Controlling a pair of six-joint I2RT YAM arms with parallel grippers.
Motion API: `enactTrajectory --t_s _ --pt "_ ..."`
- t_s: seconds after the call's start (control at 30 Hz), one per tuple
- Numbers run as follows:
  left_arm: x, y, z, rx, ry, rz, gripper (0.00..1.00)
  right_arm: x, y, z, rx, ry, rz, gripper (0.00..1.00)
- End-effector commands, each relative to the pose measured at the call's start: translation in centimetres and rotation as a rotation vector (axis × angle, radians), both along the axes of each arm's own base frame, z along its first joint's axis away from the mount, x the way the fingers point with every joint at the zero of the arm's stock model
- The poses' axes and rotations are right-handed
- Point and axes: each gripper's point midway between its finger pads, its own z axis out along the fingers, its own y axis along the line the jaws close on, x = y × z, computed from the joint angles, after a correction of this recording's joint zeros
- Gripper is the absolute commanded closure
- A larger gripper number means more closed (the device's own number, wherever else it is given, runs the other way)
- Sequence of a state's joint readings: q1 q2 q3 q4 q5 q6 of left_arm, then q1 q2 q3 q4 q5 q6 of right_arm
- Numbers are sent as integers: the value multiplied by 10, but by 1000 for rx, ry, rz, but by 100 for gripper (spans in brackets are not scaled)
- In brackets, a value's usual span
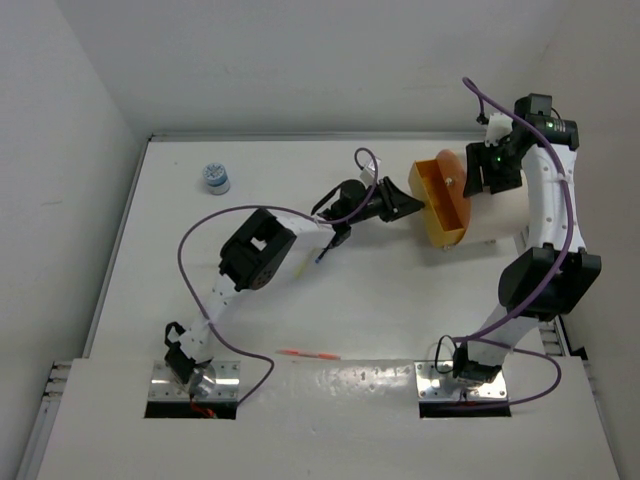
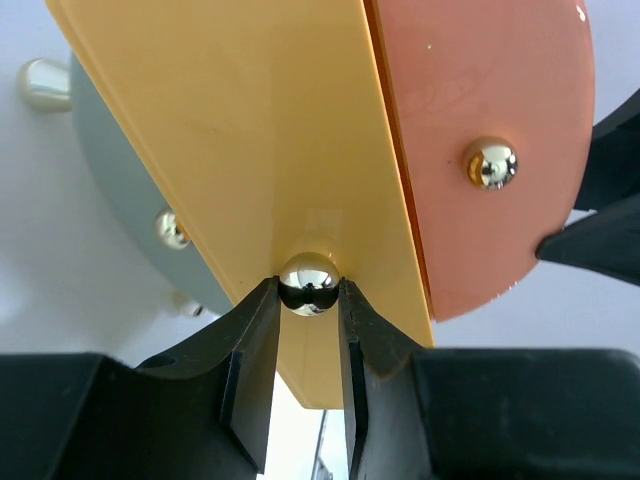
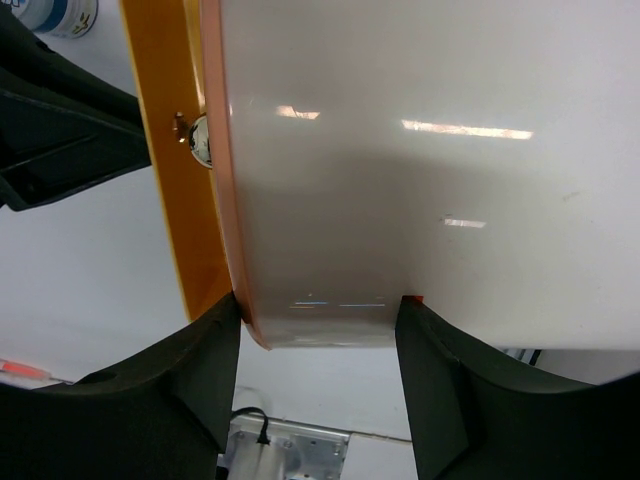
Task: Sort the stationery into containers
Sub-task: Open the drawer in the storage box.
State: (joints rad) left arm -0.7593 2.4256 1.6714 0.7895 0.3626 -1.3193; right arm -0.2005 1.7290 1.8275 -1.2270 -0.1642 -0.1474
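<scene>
Cream container [image 1: 500, 215] sits at the far right of the table [image 1: 180, 300], lying on its side. Its orange drawer [image 1: 440, 200] sticks out to the left, and the round front disc [image 2: 490, 90] shows just behind it. The left gripper [image 2: 308, 292] is right on that drawer. Both fingers are clenched on the little shiny knob [image 2: 308, 280] at the drawer's front, metal ball pinched tight between the black pads. Over on the right, the right gripper [image 3: 315, 320] reaches the container from above, its fingers resting slightly apart on top of the cream body, near the front disc.

Out on the open table, a blue-and-white cylinder [image 1: 215, 178] stands alone at the far left, well apart from everything. An orange-red pen [image 1: 308, 354] lies near the near edge, between the two arm bases. A yellow pen [image 1: 300, 268] peeps out beside the left arm, with something dark blue just beside it, too small to tell
</scene>
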Motion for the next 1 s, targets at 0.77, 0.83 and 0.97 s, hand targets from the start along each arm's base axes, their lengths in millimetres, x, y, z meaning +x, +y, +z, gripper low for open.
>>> enactTrajectory --t_s 0.77,0.83,0.97 --pt "3 42 31 39 -61 20 90 -48 9 -37 66 279 -42 45" --pt "2 41 32 38 -64 18 89 -48 9 -37 66 279 -41 45" --pt "3 42 29 76 -63 10 62 -49 9 -37 66 279 -41 45"
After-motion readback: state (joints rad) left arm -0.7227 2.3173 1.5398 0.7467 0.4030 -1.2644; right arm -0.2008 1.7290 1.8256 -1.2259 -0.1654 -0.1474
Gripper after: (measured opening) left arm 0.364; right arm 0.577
